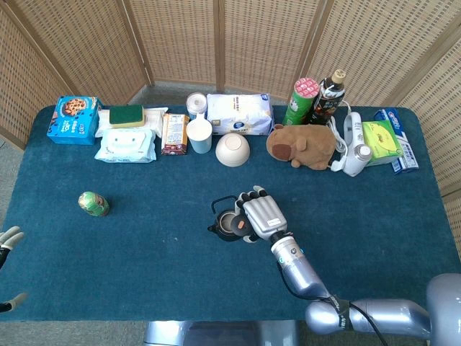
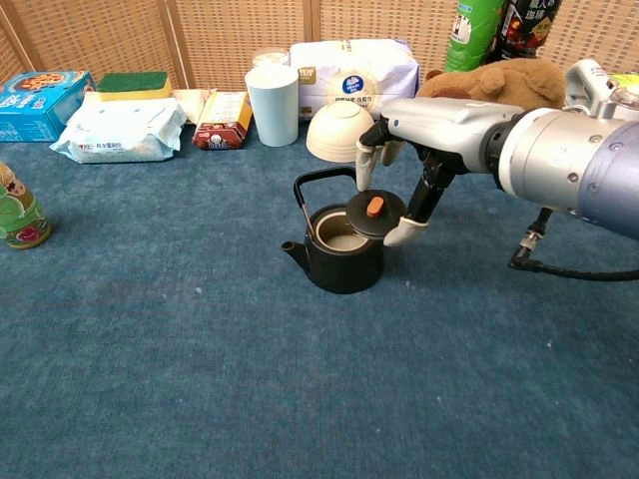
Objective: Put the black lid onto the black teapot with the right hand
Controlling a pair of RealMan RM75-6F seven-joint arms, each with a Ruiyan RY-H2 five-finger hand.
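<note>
Holding black lid (image 2: 375, 213), seemingly over black teapot (image 2: 342, 254)

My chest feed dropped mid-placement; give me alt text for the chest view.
The right robot hand holds the round black lid with the orange knob tilted over the right rim of the open black cast-iron teapot, not yet seated. Both sit mid-table on blue cloth.

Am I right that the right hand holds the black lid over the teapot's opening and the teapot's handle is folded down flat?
Not quite. The right hand does hold the black lid over the teapot, but the handle stands upright, as the chest view shows.
</note>
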